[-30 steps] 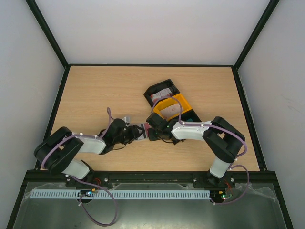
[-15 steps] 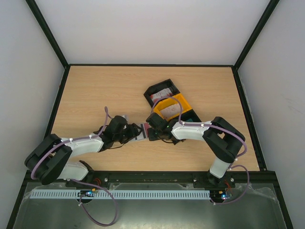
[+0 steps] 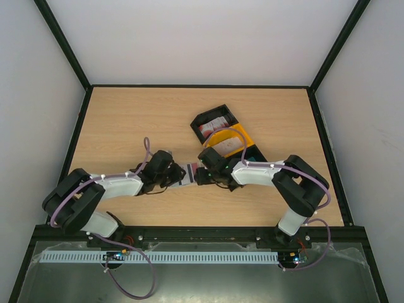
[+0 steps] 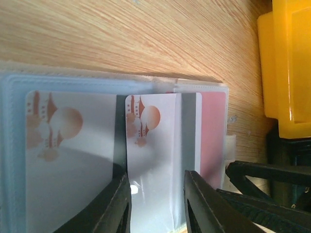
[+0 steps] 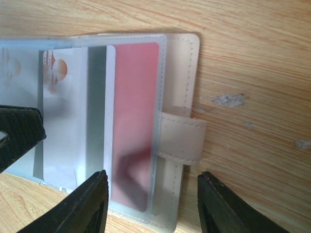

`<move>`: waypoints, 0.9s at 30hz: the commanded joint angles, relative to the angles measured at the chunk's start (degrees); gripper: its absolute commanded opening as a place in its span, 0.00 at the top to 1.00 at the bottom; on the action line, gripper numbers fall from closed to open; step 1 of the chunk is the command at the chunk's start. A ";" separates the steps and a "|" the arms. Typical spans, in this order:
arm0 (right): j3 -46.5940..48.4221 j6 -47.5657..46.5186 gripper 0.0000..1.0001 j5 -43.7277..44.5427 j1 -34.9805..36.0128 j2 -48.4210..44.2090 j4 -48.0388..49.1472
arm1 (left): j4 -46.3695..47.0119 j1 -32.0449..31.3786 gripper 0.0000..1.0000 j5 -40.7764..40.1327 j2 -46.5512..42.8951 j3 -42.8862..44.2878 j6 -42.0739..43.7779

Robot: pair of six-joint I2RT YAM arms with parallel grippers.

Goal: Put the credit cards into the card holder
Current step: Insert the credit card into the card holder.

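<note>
Sleeving is in hand: card holder [image 3: 187, 173] lies open on the table [image 3: 126, 120], left jaws narrowly parted over a seemingly half-inserted white credit card [image 4: 150, 155], right jaws wide astride its tab edge, so the next move calls for a steady push home

The credit cards [image 4: 150, 160] are glossy plastic, the card holder [image 5: 182, 68] matt, stitched, the table [image 4: 121, 39] wood-grain.

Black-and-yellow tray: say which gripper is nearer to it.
Right. The right gripper sits close beside the tray; the left gripper is farther left, across the card holder.
</note>
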 commanded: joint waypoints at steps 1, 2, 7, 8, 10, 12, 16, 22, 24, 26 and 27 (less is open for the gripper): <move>-1.28 -0.04 0.51 -3.00 -1.51 -0.90 1.68 | -3.13 -0.30 0.67 -2.25 2.81 1.95 2.43; -1.10 -0.25 0.51 -3.51 -1.66 -0.60 1.88 | -3.44 -0.28 0.68 -2.48 3.19 2.37 2.84; -0.79 -1.14 0.53 -5.82 -2.22 0.55 2.93 | -2.41 -0.28 0.69 -0.62 5.74 3.80 4.29; -0.71 -1.17 0.53 -6.11 -2.24 0.81 3.08 | -2.06 -0.36 0.70 -0.18 6.35 3.90 4.39; -0.66 -1.13 0.54 -6.64 -2.38 1.02 3.27 | -1.11 -0.37 0.70 1.00 7.17 3.91 4.49; -0.56 -1.19 0.54 -7.07 -2.42 1.09 3.63 | 0.10 -0.38 0.70 2.20 7.72 3.77 4.50; -0.57 -1.17 0.54 -7.67 -2.51 1.16 4.03 | 3.04 -0.48 0.70 4.48 8.77 3.40 4.00; -1.43 -1.12 0.55 -7.50 -2.51 0.59 4.57 | 7.60 -0.54 0.71 6.97 10.41 3.27 3.28; -1.86 -1.03 0.55 -7.30 -2.51 0.36 4.80 | 8.48 -0.59 0.72 7.37 10.97 3.29 3.17; -2.06 -1.02 0.55 -7.00 -2.51 -0.01 4.79 | 9.75 -0.63 0.74 8.02 11.30 3.17 3.03; -2.19 -1.02 0.55 -6.78 -2.51 -0.14 4.79 | 10.36 -0.63 0.74 8.40 11.38 2.99 3.00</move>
